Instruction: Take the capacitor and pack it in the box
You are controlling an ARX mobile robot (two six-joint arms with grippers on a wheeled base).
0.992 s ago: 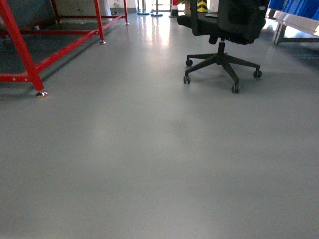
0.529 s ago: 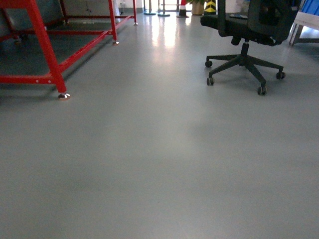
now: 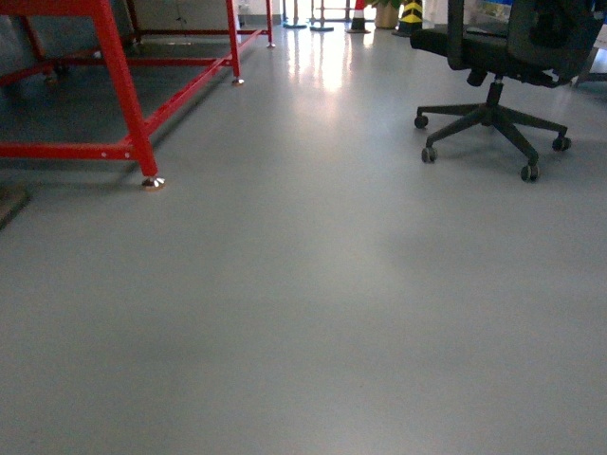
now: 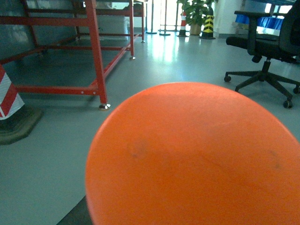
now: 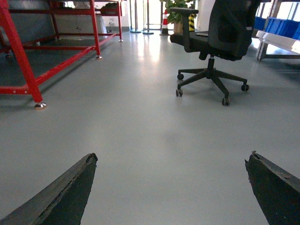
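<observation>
An orange, smooth, rounded capacitor (image 4: 187, 154) fills most of the left wrist view, held off the floor right in front of the camera. It hides my left gripper's jaws, and only a dark sliver (image 4: 75, 214) shows under its lower left edge. In the right wrist view my right gripper (image 5: 172, 158) is open wide. Its two dark fingertips (image 5: 89, 161) hang over bare grey floor with nothing between them. The box is out of view. Neither gripper shows in the head view.
A red metal frame (image 3: 123, 104) stands at the left with a foot (image 3: 152, 182) on the floor. A black office chair (image 3: 493, 114) on castors is at the right. A red-and-white striped cone (image 4: 9, 108) sits left of the left arm. Blue bins (image 5: 276, 26) are far right.
In the head view the red frame and the chair have slid rightward across the picture. The view has swung to the left over the floor.
</observation>
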